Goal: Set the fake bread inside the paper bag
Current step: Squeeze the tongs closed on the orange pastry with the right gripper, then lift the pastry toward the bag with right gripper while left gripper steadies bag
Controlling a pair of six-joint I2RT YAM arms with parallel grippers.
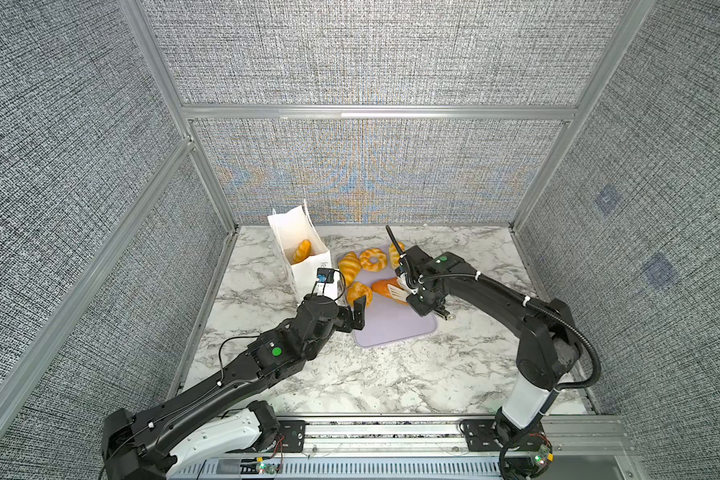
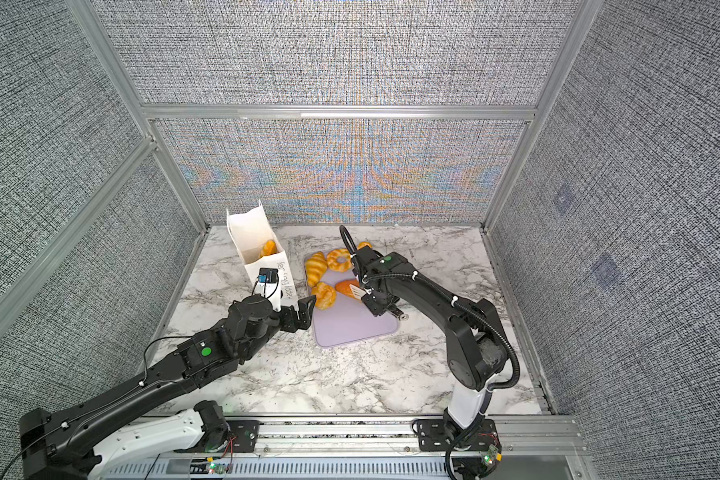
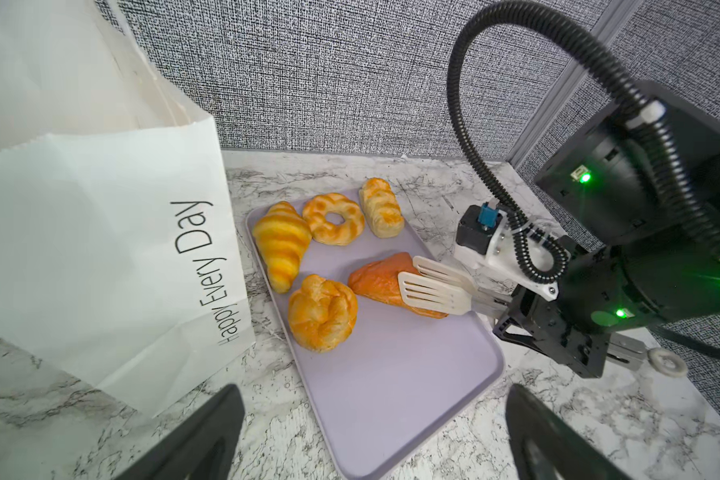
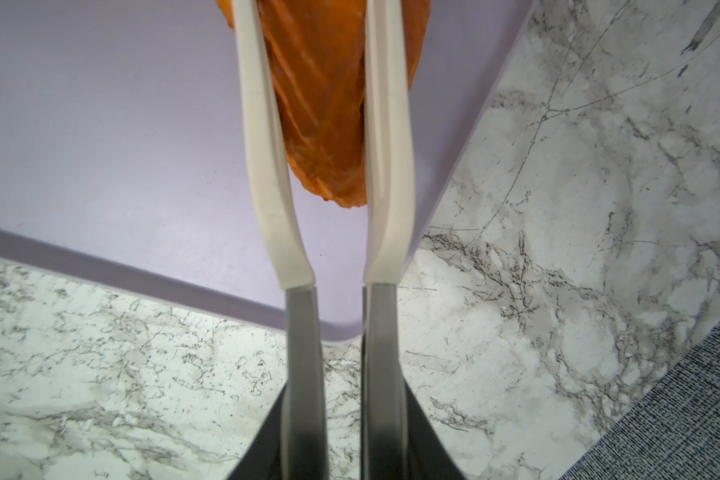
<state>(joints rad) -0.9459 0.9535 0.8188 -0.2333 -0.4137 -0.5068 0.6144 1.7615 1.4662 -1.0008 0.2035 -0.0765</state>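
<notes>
Logged paper bag [image 1: 307, 277] upright at back left of marble table [image 1: 350, 382], with open mouth and lettered side turned toward lavender tray [image 1: 391, 330]. Spotted one yellow roll [image 1: 302, 251] inside bag, leaning against inner wall. Counted five more pieces on tray, just right of bag. Noted striped croissant [image 3: 282, 245], ring pastry [image 3: 333, 218] and ridged block roll [image 3: 381, 208] along far end. Noted knotted bun [image 3: 323, 312] and orange-brown piece [image 3: 374, 274] in row nearer to robot.

Found right gripper [image 3: 412, 273] low over right side of tray, with white slotted blades drawn narrow around orange-brown piece. Saw one blade on each side of it in right wrist view, both touching. Piece was still lying on tray.

Marked left gripper [image 1: 357, 312] at left edge of tray, just beside knotted bun and in front of bag's near corner. Recorded jaws spread wide with nothing held. Saw no contact with bread or bag in left wrist view.
</notes>
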